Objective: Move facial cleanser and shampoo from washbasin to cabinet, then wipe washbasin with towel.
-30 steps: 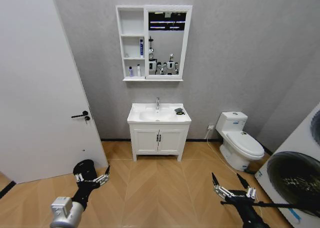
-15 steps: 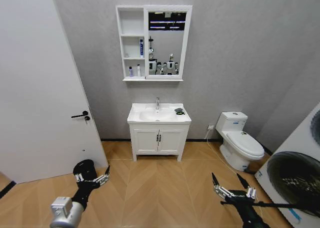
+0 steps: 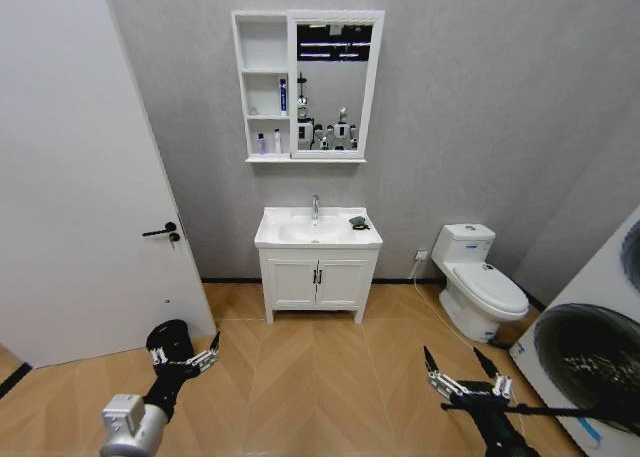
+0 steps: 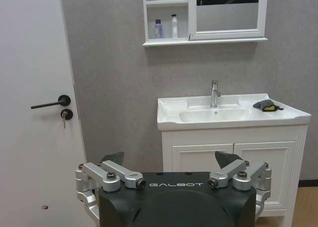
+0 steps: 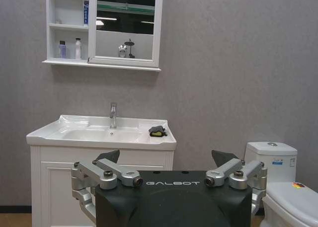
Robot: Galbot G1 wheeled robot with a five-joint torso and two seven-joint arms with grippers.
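1. Washbasin (image 3: 318, 229): white rectangular ceramic top with a rounded bowl and a chrome tap (image 3: 315, 206) at the back, against the grey wall ahead of me, well apart from both arms.
2. Towel (image 3: 358, 221): small dark cloth, bunched, lying on the basin's rim on my right, beside the bowl.
3. Cabinet (image 3: 263, 87): white wall unit above the basin, three open shelves on the left, a mirror (image 3: 333, 82) on the right. I see a blue tube (image 3: 283, 95) in the middle shelf and two small bottles (image 3: 269, 143) in the bottom one.
4. Vanity (image 3: 318, 280): white, two doors with black handles, carrying the basin.
5. Surroundings: white door (image 3: 80, 177) to my left, toilet (image 3: 482, 287) to my right; bare wood floor between me and the vanity.
6. Left gripper (image 3: 184, 358): low over the floor, fingers spread wide, holding nothing.
7. Right gripper (image 3: 461, 372): low on my right, likewise spread wide and empty.
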